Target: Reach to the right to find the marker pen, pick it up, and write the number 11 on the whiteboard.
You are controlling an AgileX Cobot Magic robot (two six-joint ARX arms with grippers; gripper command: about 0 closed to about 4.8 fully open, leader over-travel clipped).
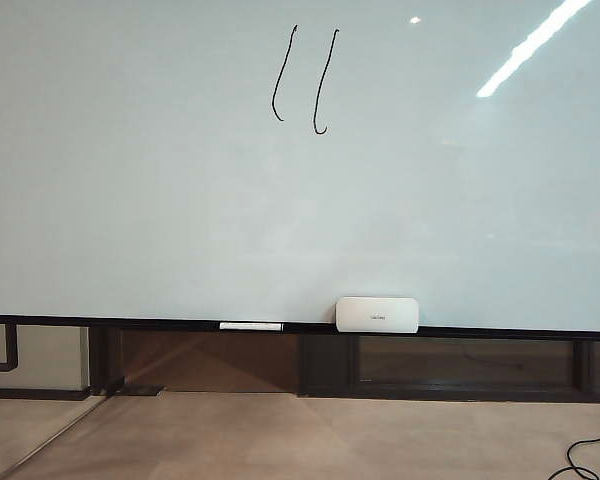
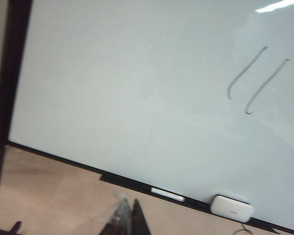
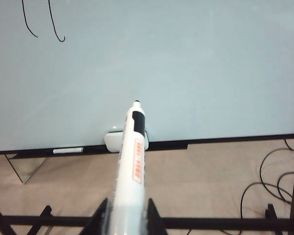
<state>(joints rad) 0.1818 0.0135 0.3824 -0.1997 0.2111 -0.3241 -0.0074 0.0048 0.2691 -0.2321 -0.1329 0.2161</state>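
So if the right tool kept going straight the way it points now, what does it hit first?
Probably the whiteboard: the right tool holds the marker pen, its tip aimed at the board's lower part, just above the white box on the rail. Depth is unclear.

Whiteboard (image 1: 180, 200) upright, spanning the whole exterior view, floor (image 1: 280, 440) in front. Number 11 (image 1: 305, 80) high on the board, slightly left of centre, two strokes side by side. On the bottom rail (image 1: 130, 323): a stick (image 1: 251, 326) lying flat, left of a box (image 1: 377, 314) standing against the board, the two near but apart, both below the 11. Cable (image 1: 580, 455) on the floor at far right. Right gripper (image 3: 127, 215) well back from the board, clamped on the marker pen (image 3: 130, 166), tip pointing at the board. Left gripper (image 2: 127, 218) likewise back, off to the left.
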